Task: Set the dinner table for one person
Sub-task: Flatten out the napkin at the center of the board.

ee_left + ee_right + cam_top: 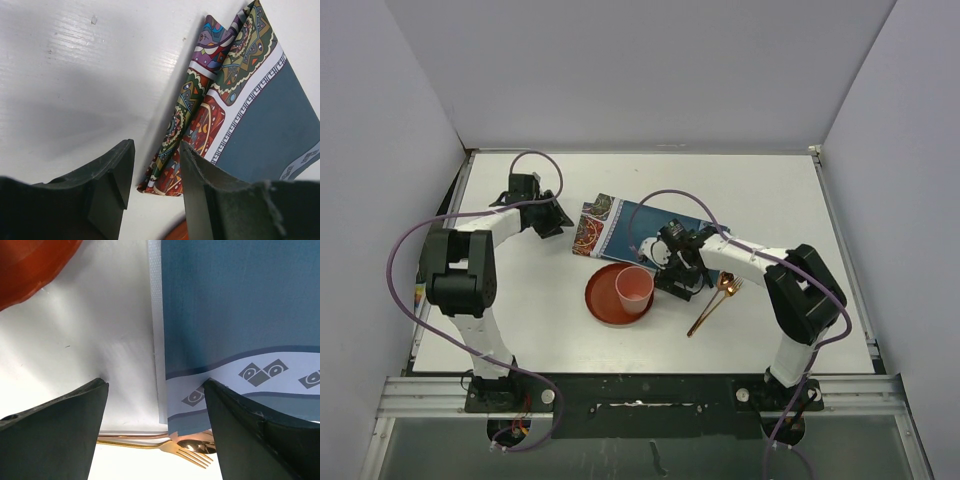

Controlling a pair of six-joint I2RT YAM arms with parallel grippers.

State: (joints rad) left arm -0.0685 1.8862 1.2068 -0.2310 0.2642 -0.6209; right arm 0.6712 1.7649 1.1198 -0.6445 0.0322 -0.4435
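On the white dinner table (760, 190) lies a teal placemat (638, 222) whose patterned left end (200, 115) is folded up in ridges. My left gripper (555, 215) (156, 145) stands open just left of that end, with the crumpled corner showing in the gap and nothing gripped. Over the mat's near right edge (235, 300), my right gripper (675, 285) (155, 382) is wide open and holds nothing. An orange plate (595, 300) (30, 265) carries a pink cup (633, 288). A gold fork (190, 455) and spoon (200, 446) lie beside the mat.
The fork and spoon (713, 305) lie slanted to the right of the plate, partly under the mat's corner. Grey walls close in the table on three sides. Purple cables loop over both arms. A sliver of the plate (175, 232) shows below the left fingers.
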